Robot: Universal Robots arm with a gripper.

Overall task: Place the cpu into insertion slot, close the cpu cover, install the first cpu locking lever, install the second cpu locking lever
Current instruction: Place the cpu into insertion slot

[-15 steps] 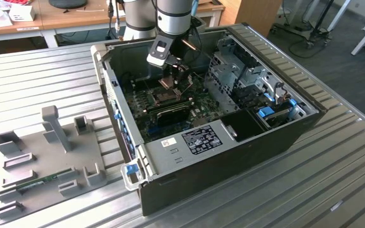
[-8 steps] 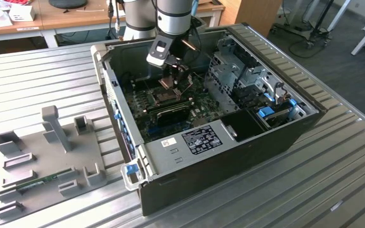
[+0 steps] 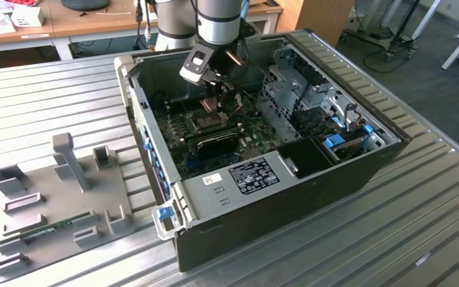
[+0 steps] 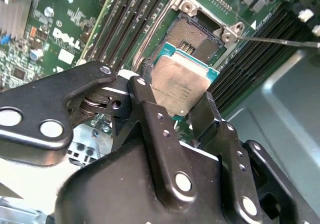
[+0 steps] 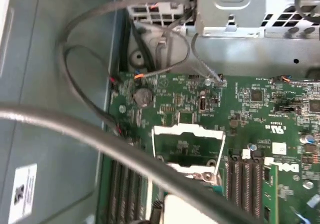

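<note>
In the second wrist view the gripper (image 4: 175, 101) is clenching the cpu (image 4: 181, 81) by two opposite edges between its black fingers (image 4: 142, 91), the dull silvery-tan top facing the camera. The chip is hanging just over one edge of the insertion slot (image 4: 192, 33); whether it is touching the rim cannot be told. The slot's dark centre is lying bare, with nothing seated in it. Long black memory slots (image 4: 125, 28) are running beside the socket on the green circuit board (image 4: 65, 38). In the first wrist view the cpu cover (image 5: 187, 130) is standing swung up on its hinge, the board showing through its square window, and a grey cable (image 5: 100, 139) is crossing in front of it. In the exterior view the board is sitting on the floor of an open computer case (image 3: 349, 173) in the middle of the frame. Next to the board, toward the exterior view's right, the case is also holding a silver drive cage (image 3: 293, 89) and a black box (image 3: 305, 156). The arm (image 3: 217, 21) is reaching down into the case from the top centre of the frame. The case is resting on a slatted metal table (image 3: 421, 239). At the lower left of the frame a grey tray (image 3: 46, 185) with upright posts is carrying a green memory stick (image 3: 50, 230) in one of its holders. Farthest off, a wooden desk (image 3: 94, 21) is showing along the upper left.
</note>
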